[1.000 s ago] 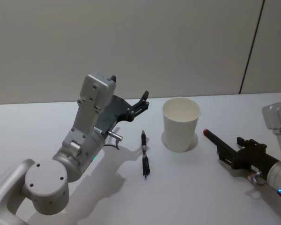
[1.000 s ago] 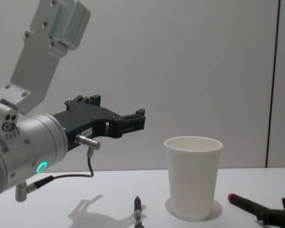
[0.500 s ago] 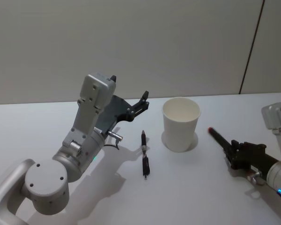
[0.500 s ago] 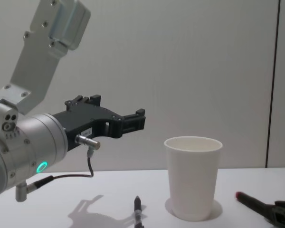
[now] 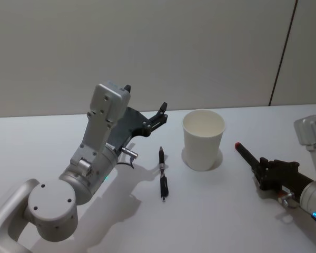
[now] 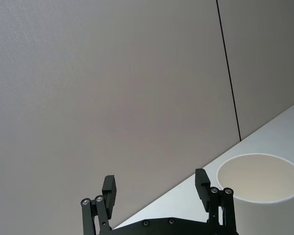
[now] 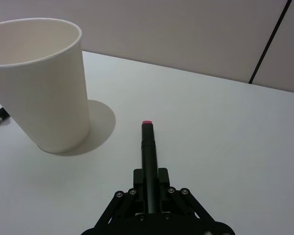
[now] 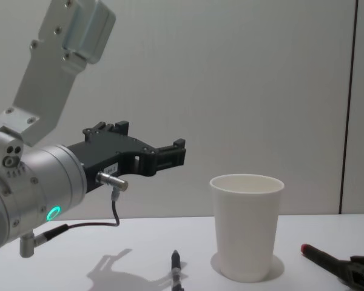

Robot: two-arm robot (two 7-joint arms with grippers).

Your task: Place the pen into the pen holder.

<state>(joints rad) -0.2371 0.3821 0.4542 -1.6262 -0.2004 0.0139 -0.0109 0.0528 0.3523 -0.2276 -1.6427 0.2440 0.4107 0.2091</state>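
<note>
The pen holder [image 5: 203, 139], a plain white paper cup, stands upright mid-table. My right gripper [image 5: 264, 169] lies low over the table to its right, shut on a black pen with a red tip [image 5: 246, 153] that points toward the cup. In the right wrist view that pen [image 7: 148, 156] sticks out ahead of the gripper [image 7: 148, 178], a short way from the cup [image 7: 39, 83]. A second black pen [image 5: 162, 171] lies flat on the table left of the cup. My left gripper [image 5: 160, 113] hangs open above the table, left of the cup, holding nothing.
The white table [image 5: 216, 211] has bare room in front of the cup and pens. A plain grey wall [image 5: 163, 47] rises behind its far edge. My bulky left arm [image 5: 89, 158] fills the table's left side.
My right gripper with the red-tipped pen drew back to the right, away from the cup, then stayed almost still. The left arm, cup and lying pen have not moved.
</note>
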